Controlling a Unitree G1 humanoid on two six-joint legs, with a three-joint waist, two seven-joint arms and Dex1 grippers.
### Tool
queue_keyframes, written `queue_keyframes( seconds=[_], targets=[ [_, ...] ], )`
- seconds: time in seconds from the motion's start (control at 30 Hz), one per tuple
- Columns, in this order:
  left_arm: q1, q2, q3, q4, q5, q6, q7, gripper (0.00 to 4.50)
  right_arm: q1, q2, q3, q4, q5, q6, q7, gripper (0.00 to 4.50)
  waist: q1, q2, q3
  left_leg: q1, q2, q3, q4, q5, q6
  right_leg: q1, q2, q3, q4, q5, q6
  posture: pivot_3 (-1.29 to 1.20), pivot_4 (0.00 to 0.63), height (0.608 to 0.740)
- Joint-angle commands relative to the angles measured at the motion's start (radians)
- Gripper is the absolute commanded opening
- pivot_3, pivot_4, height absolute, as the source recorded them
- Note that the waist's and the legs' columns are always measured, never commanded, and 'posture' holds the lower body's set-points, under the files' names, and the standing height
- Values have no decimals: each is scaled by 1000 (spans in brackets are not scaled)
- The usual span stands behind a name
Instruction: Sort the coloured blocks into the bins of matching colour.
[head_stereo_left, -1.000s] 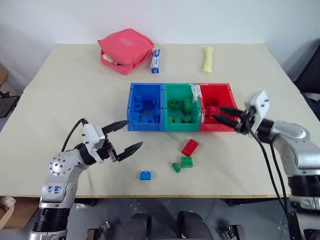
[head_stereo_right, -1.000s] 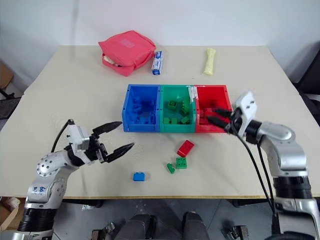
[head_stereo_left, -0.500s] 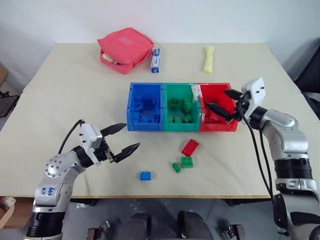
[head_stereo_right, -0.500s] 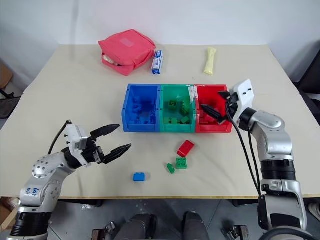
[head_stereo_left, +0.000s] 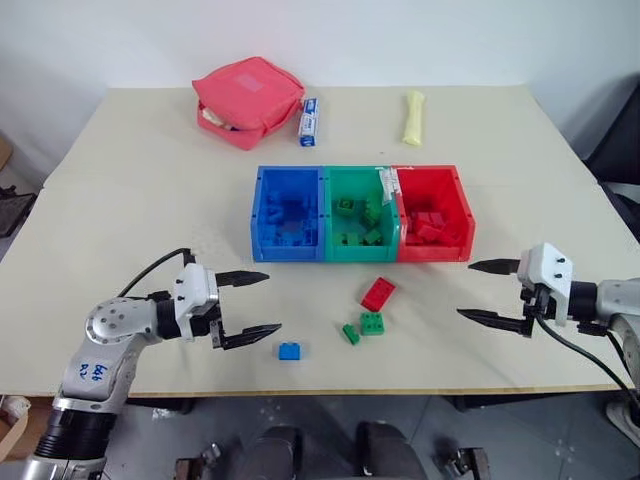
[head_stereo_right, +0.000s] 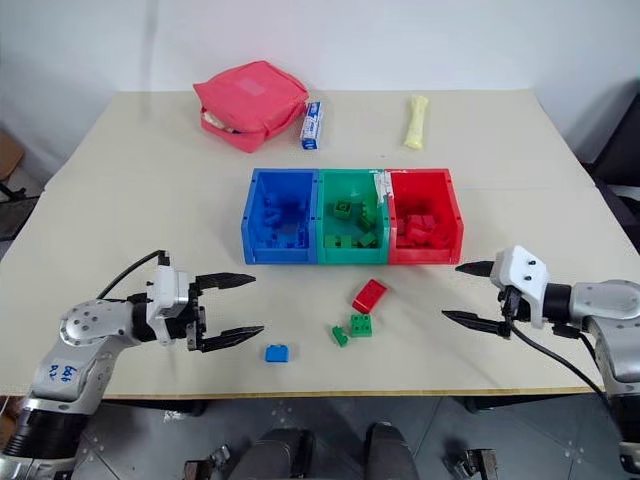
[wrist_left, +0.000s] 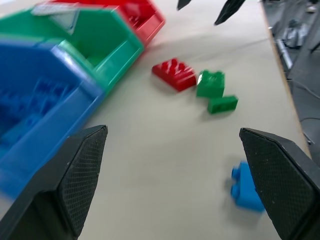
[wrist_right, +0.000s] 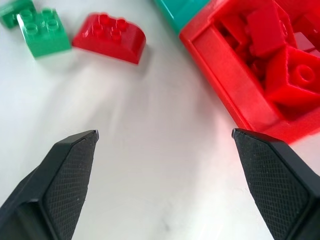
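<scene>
Three joined bins stand mid-table: blue bin (head_stereo_left: 290, 212), green bin (head_stereo_left: 360, 212), red bin (head_stereo_left: 434, 212), each holding several bricks of its own colour. On the table in front of them lie a red block (head_stereo_left: 379, 294), a green block (head_stereo_left: 373, 323), a smaller green block (head_stereo_left: 351, 334) and a blue block (head_stereo_left: 291, 351). My left gripper (head_stereo_left: 258, 304) is open and empty, just left of the blue block. My right gripper (head_stereo_left: 483, 292) is open and empty, over the table in front of the red bin's right corner.
A red zip pouch (head_stereo_left: 249, 101), a small blue-white tube (head_stereo_left: 309, 121) and a yellow roll (head_stereo_left: 413, 117) lie at the back of the table. The table's front edge (head_stereo_left: 320, 393) runs close below both grippers.
My right gripper, shut over the red bin a second ago, opened there, then drew back and down towards the table's front right. My left gripper turned slightly towards the blue block.
</scene>
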Motion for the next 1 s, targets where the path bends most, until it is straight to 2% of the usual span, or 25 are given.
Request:
queue_keyframes(
  seconds=[0.03, 0.27, 0.67, 0.87, 0.93, 1.0],
  targets=[
    [0, -4, -1, -15, 8, -19, 0, 4500, -59, 37, 61, -4, -14, -45, 31, 4481, -7, 0, 0, 0, 0, 0, 0, 0, 0, 0, 0, 0, 0, 0, 0, 0, 150, 740],
    [24, 4, 14, -19, 10, -20, 12, 4500, -270, 157, 244, 70, -70, -88, 122, 4481, -5, 0, 0, 0, 0, 0, 0, 0, 0, 0, 0, 0, 0, 0, 0, 0, 150, 740],
    [25, 1, 12, -24, 15, -22, 17, 4500, -634, 345, 479, 505, -240, -326, 326, 4481, -9, 1, 0, 0, 0, -1, 0, 0, 0, -1, 0, -2, 0, 0, 0, 0, 150, 740],
    [4, -4, 11, -7, 24, -32, 24, 4500, -660, 320, 548, 544, -202, -313, 361, 2684, -7, 1, 0, -1, 0, -2, 0, 0, -1, -2, 0, -2, 1, 0, 0, 0, 150, 740],
    [5, -5, 11, -10, 24, -34, 25, 4500, -648, 299, 561, 531, -182, -309, 361, 1905, -7, 1, 0, -1, -1, -2, 0, 0, -1, -2, 0, -2, 1, 0, 0, 0, 150, 740],
    [9, -12, 11, -11, 19, -37, 27, 4500, -624, 277, 549, 513, -166, -298, 361, 1448, -5, 1, 0, -1, -1, -2, 0, 0, -1, -2, 0, -2, 1, 0, 0, 0, 150, 740]
  ],
)
